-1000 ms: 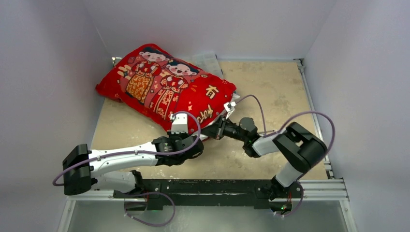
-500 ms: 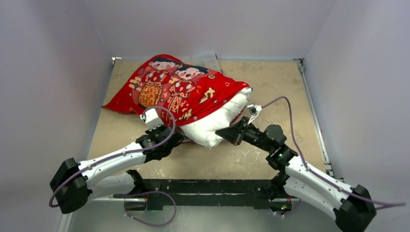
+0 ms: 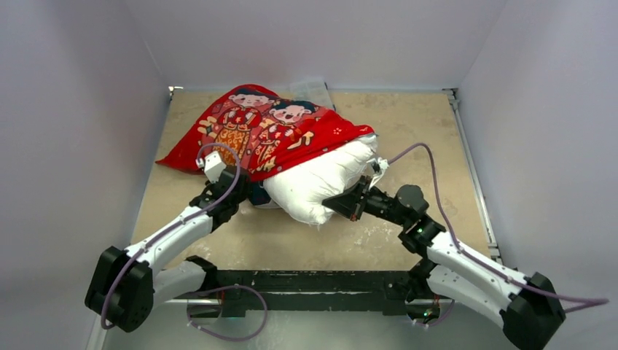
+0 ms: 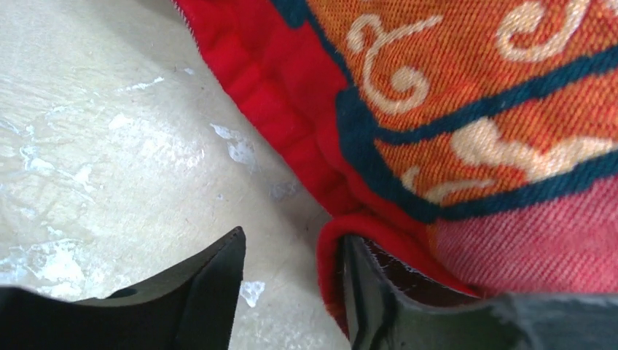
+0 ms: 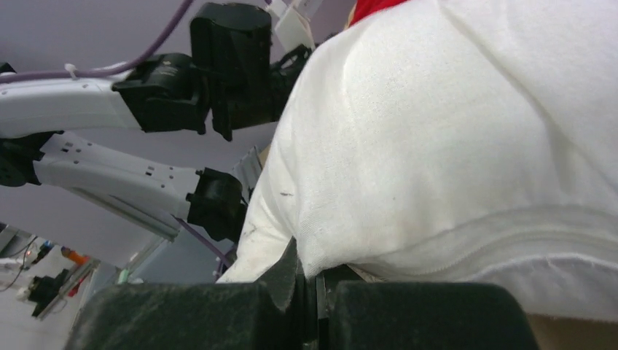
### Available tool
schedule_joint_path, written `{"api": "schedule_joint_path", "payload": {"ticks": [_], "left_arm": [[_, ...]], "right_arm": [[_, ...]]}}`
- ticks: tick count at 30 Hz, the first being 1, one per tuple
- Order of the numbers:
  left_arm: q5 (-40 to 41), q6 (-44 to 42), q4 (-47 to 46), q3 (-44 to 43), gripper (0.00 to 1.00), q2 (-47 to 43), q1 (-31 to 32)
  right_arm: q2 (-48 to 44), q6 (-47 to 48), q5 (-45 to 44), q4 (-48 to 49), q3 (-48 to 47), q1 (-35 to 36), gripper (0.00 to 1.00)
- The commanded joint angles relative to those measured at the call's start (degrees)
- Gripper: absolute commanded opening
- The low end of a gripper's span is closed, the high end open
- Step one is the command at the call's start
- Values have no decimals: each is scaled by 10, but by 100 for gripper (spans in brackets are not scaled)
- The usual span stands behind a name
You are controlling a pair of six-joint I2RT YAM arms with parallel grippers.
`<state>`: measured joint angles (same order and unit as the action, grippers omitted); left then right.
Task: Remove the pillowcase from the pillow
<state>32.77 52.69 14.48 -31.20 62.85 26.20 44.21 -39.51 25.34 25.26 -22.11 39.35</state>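
Your left gripper (image 4: 291, 251) has its jaws standing apart at the near-left hem of the pillowcase (image 3: 288, 131). The red edge lies against the inner face of one finger, and bare tabletop (image 4: 95, 131) shows in the gap. Your right gripper (image 5: 310, 284) has its jaws pressed together on a pinch of the white pillow (image 3: 321, 182) at its near right end; the pillow lies mid-tabletop, its far part inside the pillowcase and its near end bulging out bare.

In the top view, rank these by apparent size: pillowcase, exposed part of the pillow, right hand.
Largest: pillowcase.
Next: pillow, its exposed white part.
Smallest: right hand, clearly.
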Motion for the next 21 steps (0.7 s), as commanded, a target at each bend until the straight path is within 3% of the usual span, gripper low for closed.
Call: {"api": "schedule_joint_path", "payload": {"ticks": [1, 3, 5, 11, 20, 21], "left_arm": [[-43, -40, 41, -30, 60, -64, -4], [-47, -52, 73, -48, 77, -102, 7], [-49, -61, 114, -75, 85, -134, 23], [-84, -72, 199, -160, 88, -164, 106], [-129, -80, 219, -187, 89, -198, 115], [-133, -83, 221, -190, 89, -198, 116]], "right_arm": [[81, 2, 39, 199, -6, 0, 0], [118, -4, 41, 235, -7, 5, 0], [153, -6, 28, 252, -16, 12, 0], [269, -11, -36, 289, -76, 53, 0], [454, -21, -99, 267, -219, 131, 0], [464, -21, -96, 259, -228, 135, 5]]}}
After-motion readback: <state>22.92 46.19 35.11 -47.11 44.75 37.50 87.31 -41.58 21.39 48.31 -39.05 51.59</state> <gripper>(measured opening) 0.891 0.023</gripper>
